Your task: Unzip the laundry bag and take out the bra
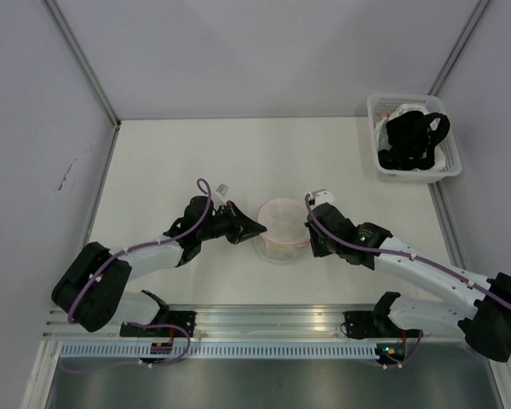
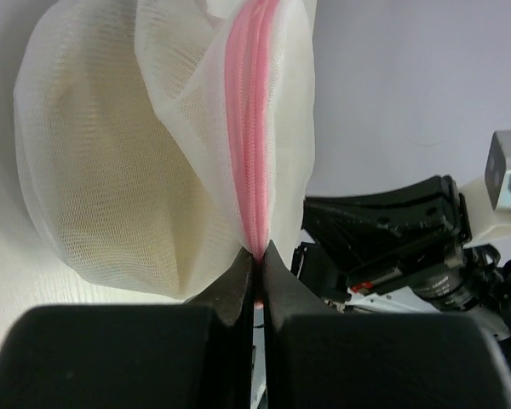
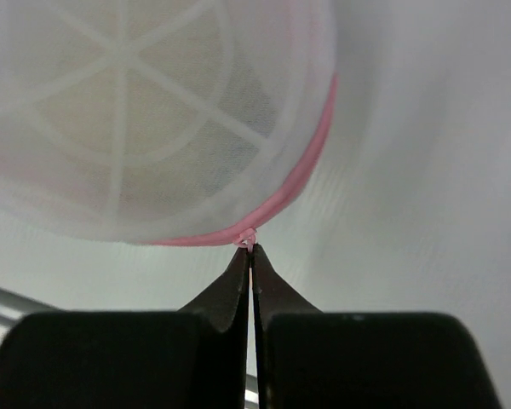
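The laundry bag (image 1: 282,227) is a round white mesh pouch with pink zipper trim, in the middle of the table between the two arms. My left gripper (image 1: 257,228) is shut on the bag's pink rim at its left side; the left wrist view shows the pink zipper band (image 2: 247,153) pinched between the fingertips. My right gripper (image 1: 308,233) is shut on the small pink zipper pull (image 3: 250,238) at the bag's right rim (image 3: 285,200). A pale yellowish mass shows through the mesh (image 2: 111,170); the bra itself is not plainly visible.
A white plastic basket (image 1: 413,136) holding a black strappy garment (image 1: 417,139) stands at the back right of the table. A metal rail (image 1: 264,319) runs along the near edge by the arm bases. Grey walls close the table on three sides.
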